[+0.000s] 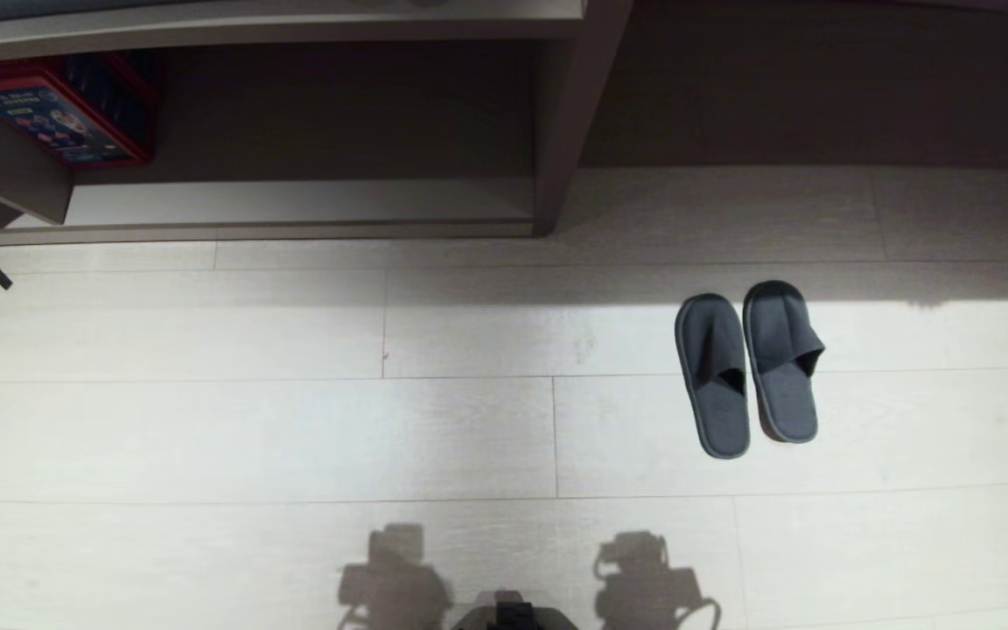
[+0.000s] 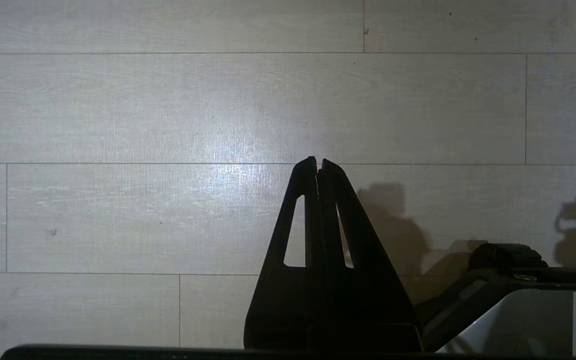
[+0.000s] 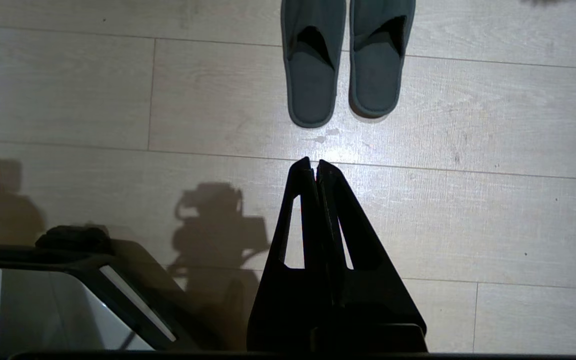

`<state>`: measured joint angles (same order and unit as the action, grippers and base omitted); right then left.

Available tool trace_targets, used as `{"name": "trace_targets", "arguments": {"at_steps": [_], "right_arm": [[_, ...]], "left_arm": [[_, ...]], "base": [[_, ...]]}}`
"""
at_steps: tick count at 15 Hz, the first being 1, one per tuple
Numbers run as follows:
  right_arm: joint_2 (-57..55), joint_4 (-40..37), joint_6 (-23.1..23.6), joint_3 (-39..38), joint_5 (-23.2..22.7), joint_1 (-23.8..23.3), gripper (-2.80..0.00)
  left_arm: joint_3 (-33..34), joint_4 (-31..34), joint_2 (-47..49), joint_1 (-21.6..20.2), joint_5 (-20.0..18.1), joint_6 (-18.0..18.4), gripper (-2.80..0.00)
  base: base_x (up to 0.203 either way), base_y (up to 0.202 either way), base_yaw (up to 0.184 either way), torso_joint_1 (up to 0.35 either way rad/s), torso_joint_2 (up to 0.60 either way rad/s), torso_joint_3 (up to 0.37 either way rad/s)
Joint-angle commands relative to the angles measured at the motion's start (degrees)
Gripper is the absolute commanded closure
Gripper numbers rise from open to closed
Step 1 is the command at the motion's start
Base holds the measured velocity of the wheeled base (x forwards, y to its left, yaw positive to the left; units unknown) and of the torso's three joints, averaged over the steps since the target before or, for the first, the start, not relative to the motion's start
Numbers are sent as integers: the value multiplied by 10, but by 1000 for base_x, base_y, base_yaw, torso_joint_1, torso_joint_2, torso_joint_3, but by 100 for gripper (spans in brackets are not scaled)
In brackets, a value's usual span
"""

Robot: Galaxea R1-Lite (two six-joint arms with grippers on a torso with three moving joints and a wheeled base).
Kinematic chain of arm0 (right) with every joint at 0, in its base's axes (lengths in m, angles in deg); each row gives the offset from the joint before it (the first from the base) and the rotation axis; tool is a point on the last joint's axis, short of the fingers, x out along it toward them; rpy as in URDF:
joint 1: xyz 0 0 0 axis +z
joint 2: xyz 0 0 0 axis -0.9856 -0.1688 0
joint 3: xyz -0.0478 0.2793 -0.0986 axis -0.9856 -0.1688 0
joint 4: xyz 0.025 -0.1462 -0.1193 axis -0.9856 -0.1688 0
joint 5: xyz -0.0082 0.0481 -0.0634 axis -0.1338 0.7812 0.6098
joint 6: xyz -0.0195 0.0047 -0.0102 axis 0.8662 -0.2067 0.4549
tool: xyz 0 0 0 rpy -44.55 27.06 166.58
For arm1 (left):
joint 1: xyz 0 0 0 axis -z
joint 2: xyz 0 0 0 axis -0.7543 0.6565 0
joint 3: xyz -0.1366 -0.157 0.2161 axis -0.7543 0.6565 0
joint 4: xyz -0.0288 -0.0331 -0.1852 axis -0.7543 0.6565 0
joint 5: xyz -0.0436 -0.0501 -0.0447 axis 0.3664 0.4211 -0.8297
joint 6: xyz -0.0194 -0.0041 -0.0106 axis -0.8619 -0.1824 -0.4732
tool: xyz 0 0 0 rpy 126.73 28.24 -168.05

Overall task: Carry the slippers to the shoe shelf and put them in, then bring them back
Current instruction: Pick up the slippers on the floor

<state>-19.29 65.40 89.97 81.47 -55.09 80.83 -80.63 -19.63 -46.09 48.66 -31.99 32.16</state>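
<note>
Covering the room is a pale wood-plank floor, with the low taupe wood-grain shoe shelf at its far edge. On this floor lie the dark grey-blue fabric slippers, side by side, just beyond the right gripper, whose fingers are pressed together and empty. The left gripper is also closed, over bare planks.

slippers: soft matt cloth | floor: pale wood-grain, slight sheen | shoe shelf: matt wood-grain

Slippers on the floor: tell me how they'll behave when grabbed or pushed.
The slippers look like soft fabric, so probably floppy and light. Flat soles on the plank floor suggest sliding, not rolling or tipping. Lying side by side, both may shift together.
</note>
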Motion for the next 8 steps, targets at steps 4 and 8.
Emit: {"name": "trace_targets", "arguments": {"at_steps": [4,8], "right_arm": [[0,-1,1,0,-1,0,0],[0,0,0,-1,-1,1,0]], "left_arm": [[0,0,0,0,0,0,0],[0,0,0,0,0,0,0]], "base": [[0,0,0,2,2,-198],[0,0,0,1,2,-198]]}}
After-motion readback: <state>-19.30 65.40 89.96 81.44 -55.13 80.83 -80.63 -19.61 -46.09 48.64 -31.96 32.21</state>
